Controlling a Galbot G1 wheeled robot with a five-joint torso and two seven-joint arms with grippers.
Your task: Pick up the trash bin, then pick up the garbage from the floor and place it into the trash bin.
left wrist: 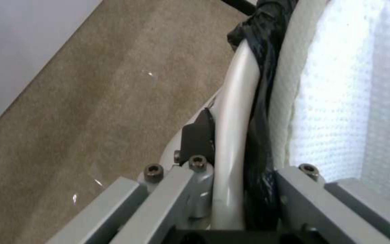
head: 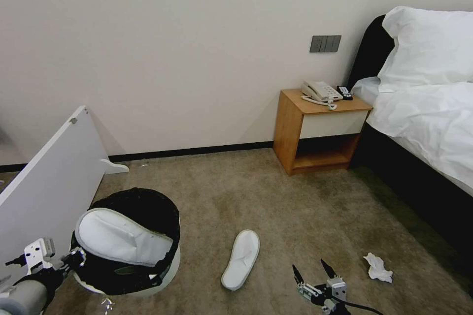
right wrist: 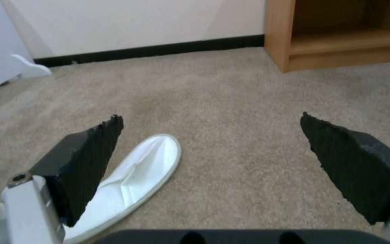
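Your left end effector (head: 74, 259) sits low on the left and pinches the rim of the trash bin (head: 165, 273). In the left wrist view its fingers (left wrist: 198, 139) are squeezed on the white rim and the black bag (left wrist: 258, 101) folded over it. The bin is right in front of this end effector, touching it. One white slipper (head: 120, 237) lies across the bin's mouth, just past the fingers, sticking up over the rim.

A white board (head: 54, 177) leans behind the bin.

Next, the second slipper (head: 241, 258) lies flat on the floor (head: 276, 197). It is just to the left of your right end effector (head: 315, 271) and a bit ahead of it, not touching. Your right end effector hangs low over the carpet, spread wide and holding nothing. In the right wrist view one finger (right wrist: 86, 159) covers the slipper's near end.

A crumpled white tissue (head: 378, 267) lies on the floor near the right side of that end effector. Farther ahead stands a wooden nightstand (head: 320, 130) beside the bed (head: 428, 123).
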